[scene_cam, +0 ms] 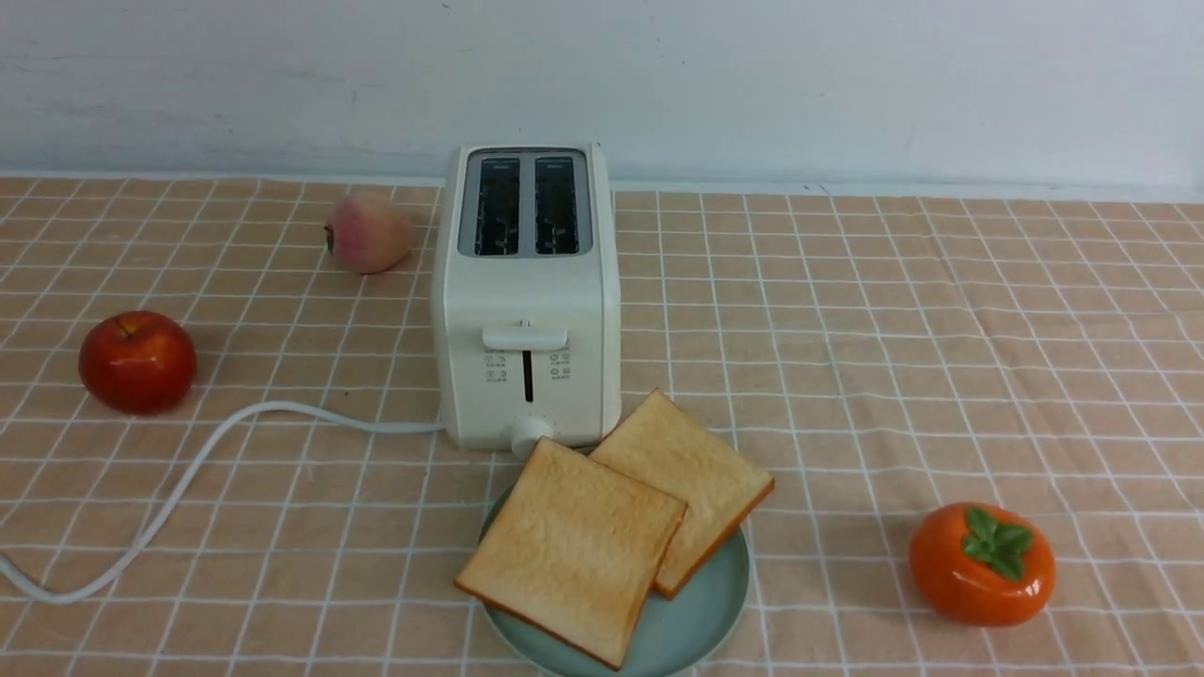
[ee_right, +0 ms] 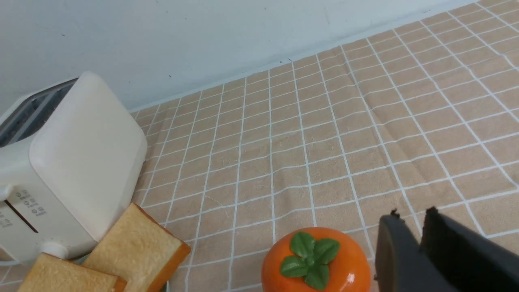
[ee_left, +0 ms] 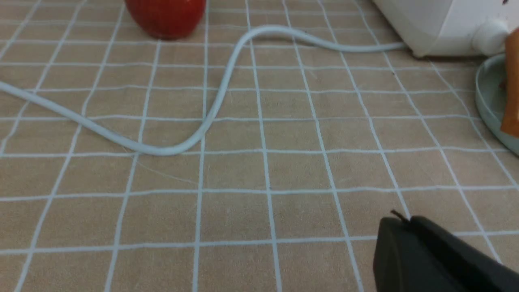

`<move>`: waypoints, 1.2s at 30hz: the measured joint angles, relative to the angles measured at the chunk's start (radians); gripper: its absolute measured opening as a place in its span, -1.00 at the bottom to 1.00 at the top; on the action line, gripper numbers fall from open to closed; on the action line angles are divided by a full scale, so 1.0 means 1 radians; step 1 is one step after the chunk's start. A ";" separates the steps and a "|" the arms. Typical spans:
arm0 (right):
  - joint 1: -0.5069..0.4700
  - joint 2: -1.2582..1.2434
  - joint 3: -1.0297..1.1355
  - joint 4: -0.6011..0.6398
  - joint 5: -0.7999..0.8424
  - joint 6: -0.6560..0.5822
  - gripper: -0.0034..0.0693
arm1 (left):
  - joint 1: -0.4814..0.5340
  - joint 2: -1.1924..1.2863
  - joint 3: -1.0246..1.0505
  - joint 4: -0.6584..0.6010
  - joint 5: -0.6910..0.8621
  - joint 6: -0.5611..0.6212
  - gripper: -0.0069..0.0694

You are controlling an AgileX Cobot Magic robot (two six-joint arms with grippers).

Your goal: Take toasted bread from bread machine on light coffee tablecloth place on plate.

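Overlapping on the plate (scene_cam: 701, 625), the toast (scene_cam: 574, 555) lies at the lower middle of the front view, two slices below the toaster (scene_cam: 529, 291). The red apple (scene_cam: 138, 363) is at left, the persimmon (scene_cam: 981, 564) at lower right. The left gripper (ee_left: 401, 219) is closed; the right gripper (ee_right: 411, 217) stands slightly apart, holding nothing.
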 joint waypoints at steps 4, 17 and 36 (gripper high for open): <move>-0.002 0.000 0.000 0.000 0.000 0.000 -0.61 | 0.000 0.000 -0.001 0.000 0.005 0.000 -0.82; -0.003 0.000 0.000 -0.001 0.000 0.000 -0.56 | 0.000 0.000 -0.001 0.001 0.005 0.000 -0.80; -0.147 -0.361 0.217 0.461 0.228 -0.968 -0.49 | 0.000 0.000 -0.001 0.001 0.005 0.000 -0.76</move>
